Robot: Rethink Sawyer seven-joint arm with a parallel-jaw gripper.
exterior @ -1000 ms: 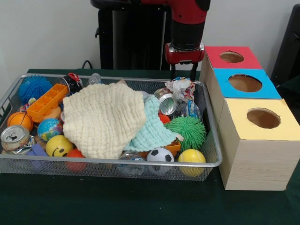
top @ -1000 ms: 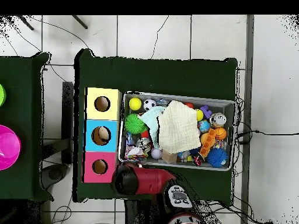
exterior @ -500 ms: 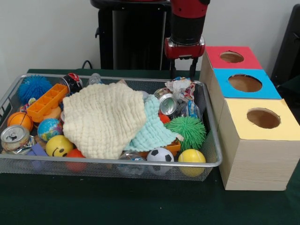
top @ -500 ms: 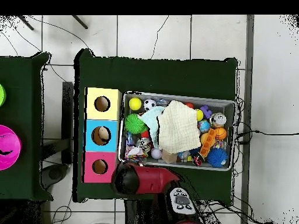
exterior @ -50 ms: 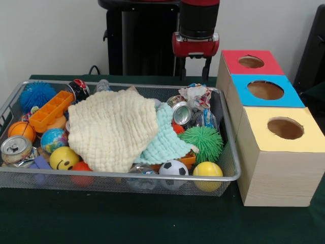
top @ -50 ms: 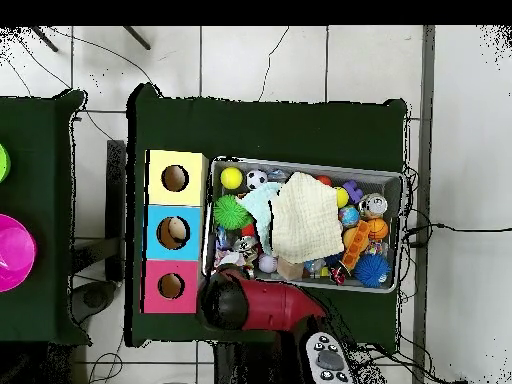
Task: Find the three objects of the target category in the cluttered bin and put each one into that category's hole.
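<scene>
- Hanging above the far right corner of the wire bin [exterior @ -50 ms: 231, 175], empty: the end effector [exterior @ -50 ms: 194, 67], fingers apart, touching nothing.
- Lying over the middle of the bin and hiding things below: a cream cloth [exterior @ -50 ms: 112, 129], overlapping a light blue cloth [exterior @ -50 ms: 165, 140].
- Sitting right of the cloths: a crushed can [exterior @ -50 ms: 181, 114], a crumpled wrapper [exterior @ -50 ms: 195, 95], a green spiky ball [exterior @ -50 ms: 202, 142].
- Resting along the near wall: a smiley ball [exterior @ -50 ms: 63, 158], a soccer ball [exterior @ -50 ms: 173, 168], a yellow ball [exterior @ -50 ms: 207, 170].
- Lying at the left end: an orange tray [exterior @ -50 ms: 51, 111], a blue spiky ball [exterior @ -50 ms: 35, 94], a second can [exterior @ -50 ms: 15, 148].
- Standing just beside the bin on the green counter [exterior @ -50 ms: 152, 218]: three boxes with holes, red [exterior @ -50 ms: 252, 62], blue [exterior @ -50 ms: 265, 90], yellow [exterior @ -50 ms: 284, 129].
</scene>
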